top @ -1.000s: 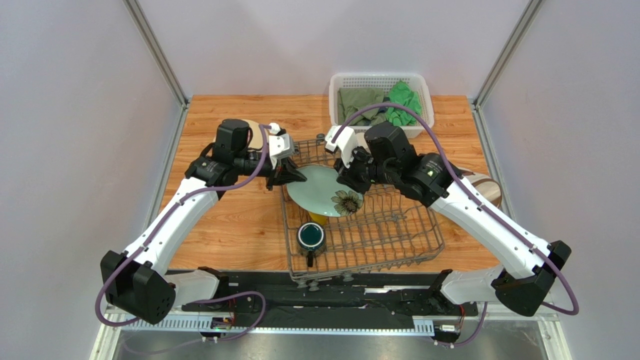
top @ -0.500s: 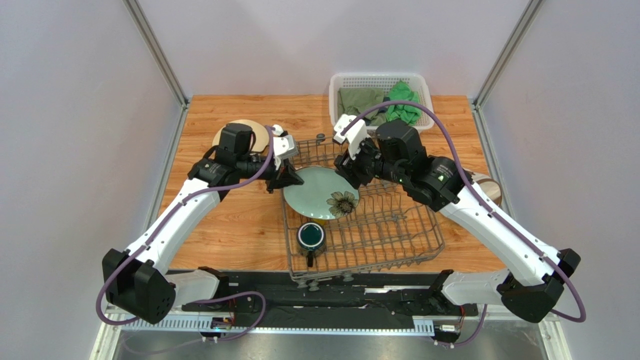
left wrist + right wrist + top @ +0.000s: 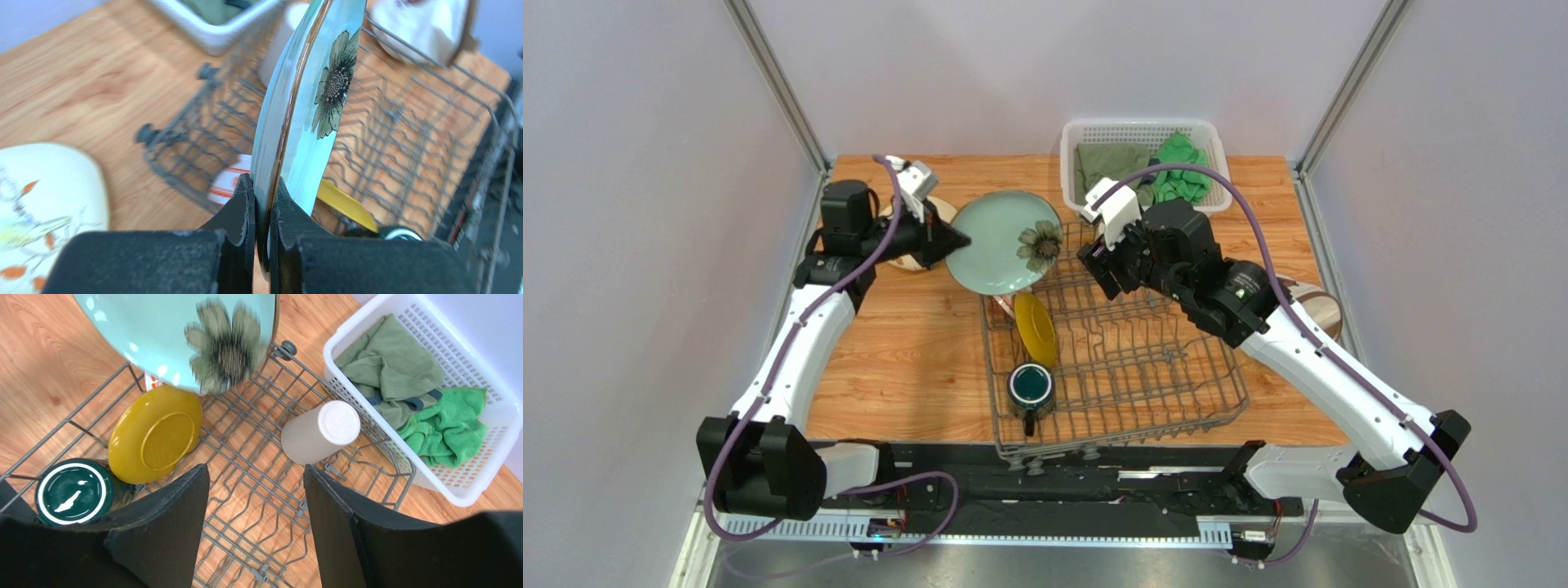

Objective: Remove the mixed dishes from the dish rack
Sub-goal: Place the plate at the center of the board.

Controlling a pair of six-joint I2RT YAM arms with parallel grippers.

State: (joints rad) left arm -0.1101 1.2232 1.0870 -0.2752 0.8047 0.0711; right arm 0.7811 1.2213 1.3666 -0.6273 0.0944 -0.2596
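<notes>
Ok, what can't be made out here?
Red-and-white bowl: left wrist view, mostly hidden behind pale green plate and left claw.
Bird plate: cut off by that view's left edge.
Teal mug: right wrist view, partly behind right claw.
Plate's flower: blurred in right wrist view.

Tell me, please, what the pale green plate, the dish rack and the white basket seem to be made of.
Pale green plate: probably glazed ceramic; glossy highlights, painted flower, darker rim.
Dish rack: grey metal wire, judging by thin crossed rods; matt coating.
White basket: likely plastic; moulded mesh walls, uniform white.
</notes>
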